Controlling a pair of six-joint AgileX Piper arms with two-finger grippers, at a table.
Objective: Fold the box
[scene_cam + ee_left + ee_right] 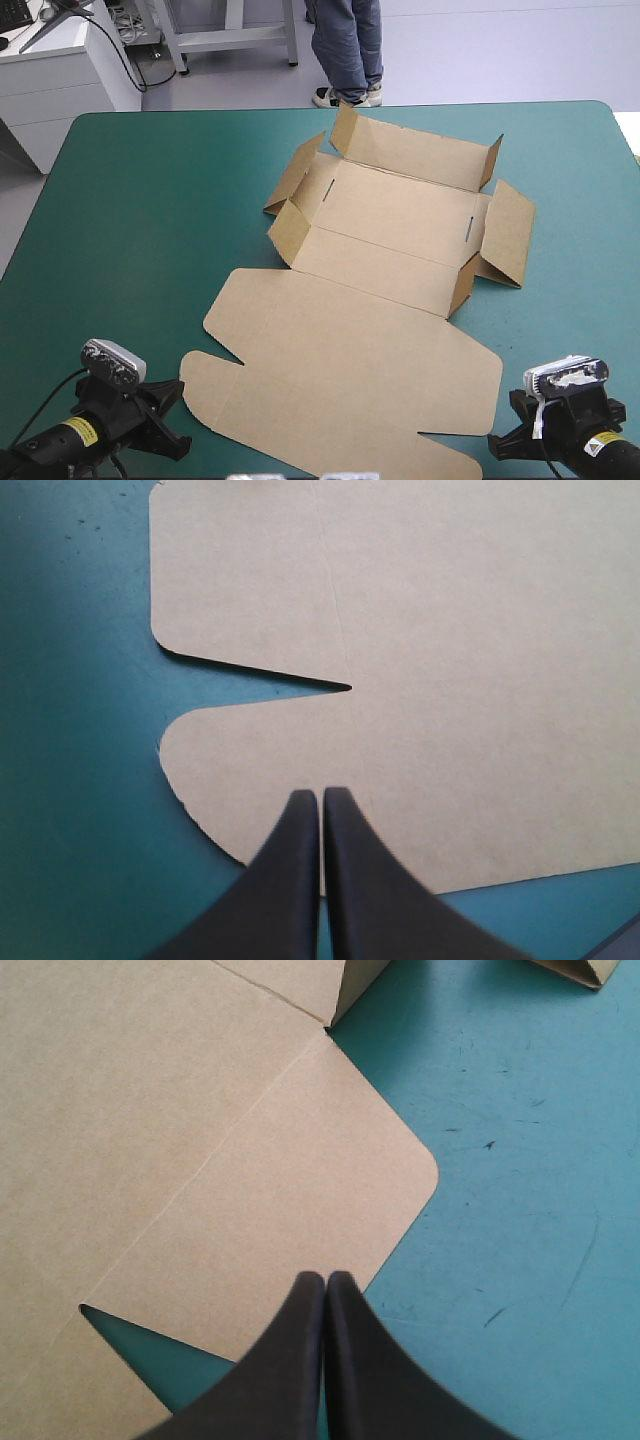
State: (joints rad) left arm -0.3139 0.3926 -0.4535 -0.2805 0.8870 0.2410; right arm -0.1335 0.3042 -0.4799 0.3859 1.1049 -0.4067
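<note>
The left gripper (320, 798) hovers over the lid's notched near corner, fingers pressed together and empty. The brown box (380, 260) lies mid-table on the teal-green cover (140, 200) — far walls and side flaps half raised, nothing tucked, lid flat — so most of the folding remains, I judge. The right gripper (325, 1280) is likewise pinched together, empty. The high view partly cuts off the lid's near edge.

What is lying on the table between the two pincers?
The box's flat lid stretches between the left pincer and right pincer; the high view shows it.
</note>
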